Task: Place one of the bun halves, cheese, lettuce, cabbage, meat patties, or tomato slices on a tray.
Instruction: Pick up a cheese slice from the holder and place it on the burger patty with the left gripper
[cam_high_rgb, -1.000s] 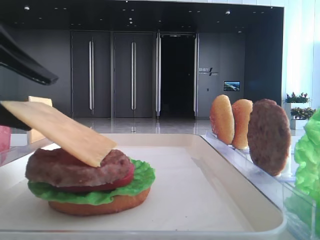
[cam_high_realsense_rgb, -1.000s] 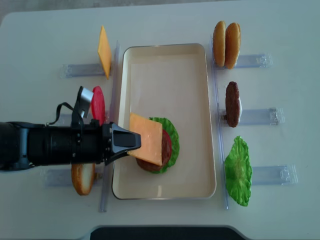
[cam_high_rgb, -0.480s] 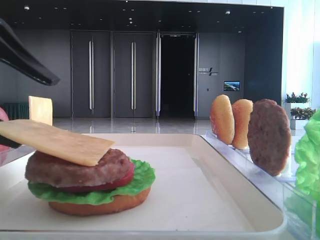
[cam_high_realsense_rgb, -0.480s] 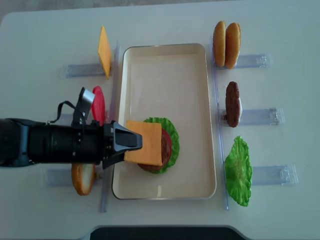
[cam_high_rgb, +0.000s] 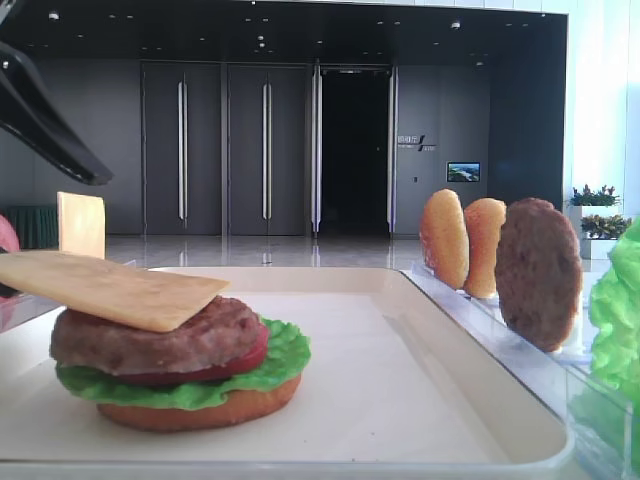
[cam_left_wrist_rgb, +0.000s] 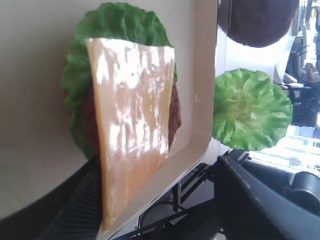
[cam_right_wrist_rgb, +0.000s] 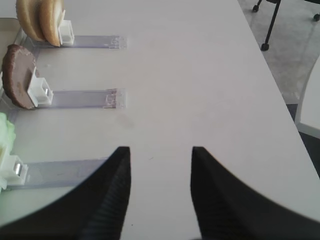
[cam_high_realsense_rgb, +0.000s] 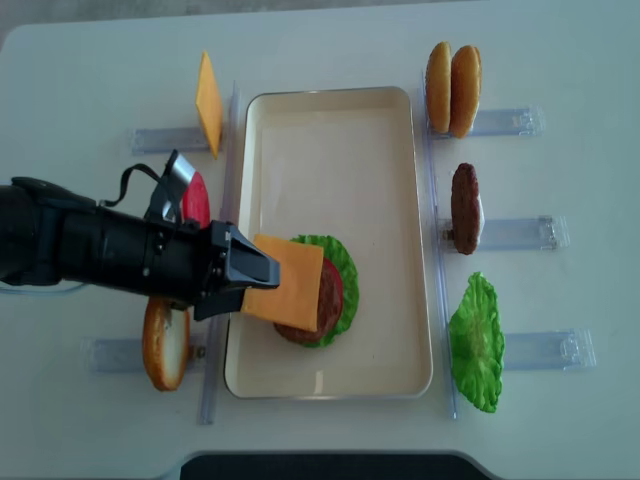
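pull back flat, leave the cheese be

the cheese (cam_high_realsense_rgb: 288, 283) lies on the meat patty (cam_high_rgb: 160, 338) in the tray (cam_high_realsense_rgb: 340, 130), one side sticking out. your left hand (cam_high_realsense_rgb: 250, 272) is wide apart around that side. back out level, no bumps.

We saw the cheese (cam_high_realsense_rgb: 287, 283) hiding most of the patty (cam_high_realsense_rgb: 331, 293) from overhead; lettuce (cam_high_rgb: 617, 320) cut off at right edge, w/ left gripper (cam_high_realsense_rgb: 252, 270) fingertips under cheese.
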